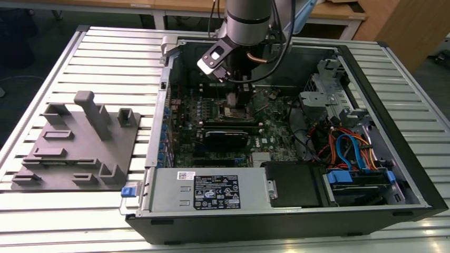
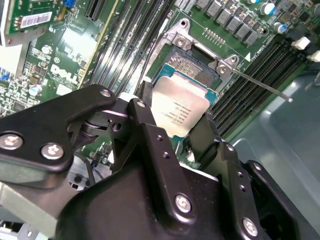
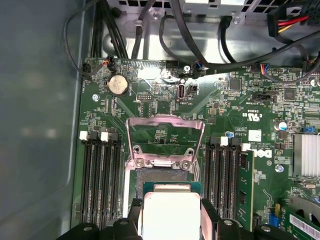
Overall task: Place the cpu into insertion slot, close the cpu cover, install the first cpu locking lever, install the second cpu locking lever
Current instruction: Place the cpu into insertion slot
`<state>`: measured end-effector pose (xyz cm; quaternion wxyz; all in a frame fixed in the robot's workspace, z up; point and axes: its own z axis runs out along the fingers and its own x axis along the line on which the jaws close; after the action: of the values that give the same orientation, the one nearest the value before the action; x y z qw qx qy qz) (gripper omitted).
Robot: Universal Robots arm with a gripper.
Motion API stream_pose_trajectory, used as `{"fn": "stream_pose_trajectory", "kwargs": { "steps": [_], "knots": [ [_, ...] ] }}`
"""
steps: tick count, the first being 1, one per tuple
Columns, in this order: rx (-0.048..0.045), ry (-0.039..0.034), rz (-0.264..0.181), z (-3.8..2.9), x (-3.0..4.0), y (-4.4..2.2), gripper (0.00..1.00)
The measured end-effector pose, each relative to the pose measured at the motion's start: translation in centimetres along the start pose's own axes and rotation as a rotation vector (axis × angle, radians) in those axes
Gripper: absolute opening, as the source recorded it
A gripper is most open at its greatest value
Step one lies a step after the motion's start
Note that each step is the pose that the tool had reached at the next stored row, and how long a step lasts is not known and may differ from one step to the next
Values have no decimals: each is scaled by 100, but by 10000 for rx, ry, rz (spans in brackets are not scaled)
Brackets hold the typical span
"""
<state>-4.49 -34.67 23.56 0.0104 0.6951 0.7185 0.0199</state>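
My gripper (image 2: 175, 125) is shut on the cpu (image 2: 182, 102), a flat silver-grey chip held by two opposite edges between the black fingers (image 2: 145, 117). The cpu hangs just over the insertion slot (image 2: 192, 67) and covers part of its dark centre. In the first wrist view the cpu (image 3: 170, 205) sits between the fingertips (image 3: 134, 216) over the insertion slot (image 3: 160, 175). The cpu cover (image 3: 165, 120) stands swung open beyond the slot. A thin locking lever (image 2: 260, 85) sticks out released beside the socket. In the exterior view the gripper (image 1: 237, 100) reaches down into the computer case.
Black memory slots (image 3: 100, 180) flank the socket on both sides. Cable bundles (image 3: 200, 45) run along the board's far edge. The case wall (image 1: 393, 105) and drive bays (image 1: 351, 174) lie at the exterior view's right. A grey fixture plate (image 1: 77, 142) lies outside the case at its left.
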Motion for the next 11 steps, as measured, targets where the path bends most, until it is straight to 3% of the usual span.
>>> {"fn": "stream_pose_trajectory", "kwargs": {
  "steps": [11],
  "knots": [
    [0, -5, 0, 189, 35, -7, 54]
  ]
}}
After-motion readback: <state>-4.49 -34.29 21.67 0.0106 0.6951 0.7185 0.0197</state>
